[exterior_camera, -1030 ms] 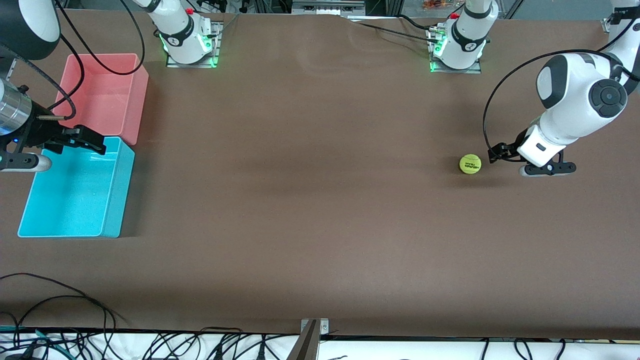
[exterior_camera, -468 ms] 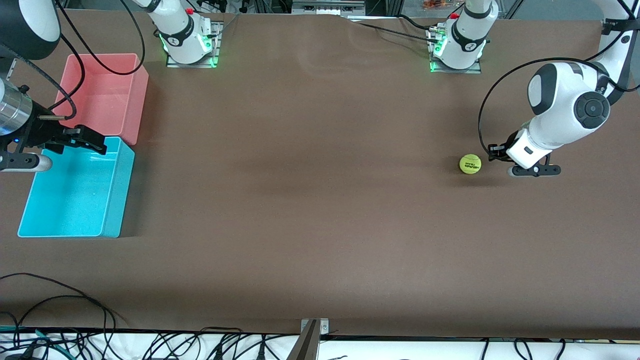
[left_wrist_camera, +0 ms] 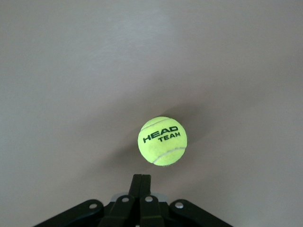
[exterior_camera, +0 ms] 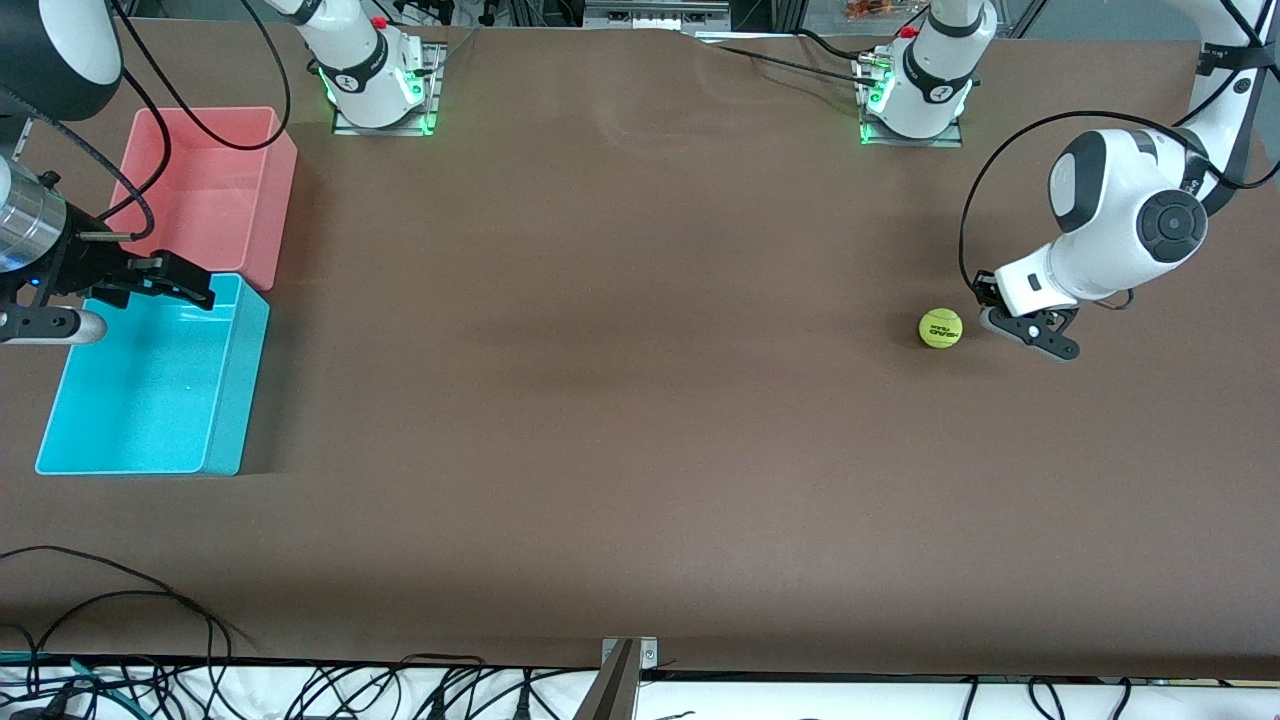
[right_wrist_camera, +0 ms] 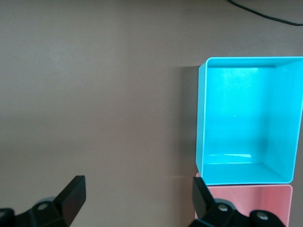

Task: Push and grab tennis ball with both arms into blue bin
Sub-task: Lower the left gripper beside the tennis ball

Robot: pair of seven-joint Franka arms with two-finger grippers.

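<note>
The tennis ball (exterior_camera: 940, 328) lies on the brown table toward the left arm's end. In the left wrist view the ball (left_wrist_camera: 162, 141) shows "HEAD TEAM" lettering, just ahead of the fingertips with a small gap. My left gripper (exterior_camera: 1000, 332) is shut and empty, low over the table beside the ball, on the side away from the bins; its tip also shows in the left wrist view (left_wrist_camera: 141, 182). The blue bin (exterior_camera: 235, 400) stands at the right arm's end and is empty (right_wrist_camera: 201, 118). My right gripper (exterior_camera: 185, 288) is open and empty over the bin's rim; its jaws (right_wrist_camera: 137, 196) stand wide apart.
A pink bin (exterior_camera: 275, 210) touches the blue bin, farther from the front camera; it shows in the right wrist view (right_wrist_camera: 246, 203) too. Black cables (exterior_camera: 120, 590) lie at the table's front edge. The arm bases (exterior_camera: 380, 90) stand along the back.
My left gripper has swung in toward the ball and turned, ending close beside it. The ball has not moved. The right arm has stayed still.
</note>
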